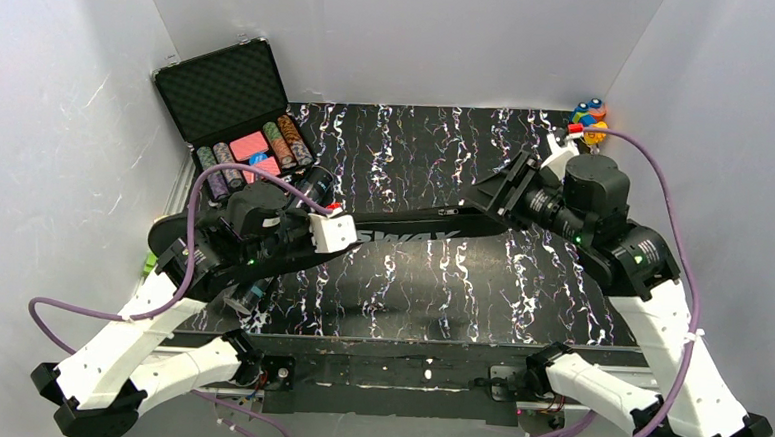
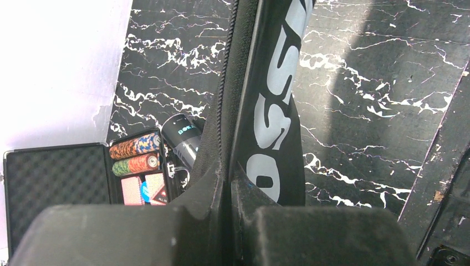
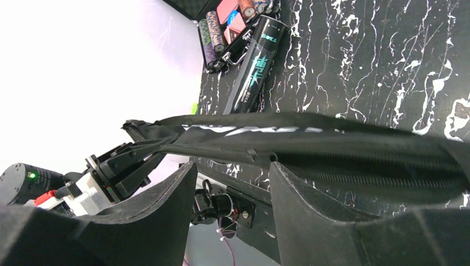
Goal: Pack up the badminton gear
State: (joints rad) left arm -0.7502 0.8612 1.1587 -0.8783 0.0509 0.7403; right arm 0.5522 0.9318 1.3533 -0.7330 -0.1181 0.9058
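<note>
While edge-up in the clamped left claw (image 2: 230, 191), bag (image 2: 277, 83) (zip side) just beyond the parted right claw (image 3: 231, 169).

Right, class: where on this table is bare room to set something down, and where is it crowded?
Bare table lies behind the CROSSWAY bag, between the poker chip case and the toy blocks. Another patch runs mid-table between the bag and the near edge. It is crowded back left, where the case, the shuttlecock tube and the bag's wide end sit packed together.
</note>
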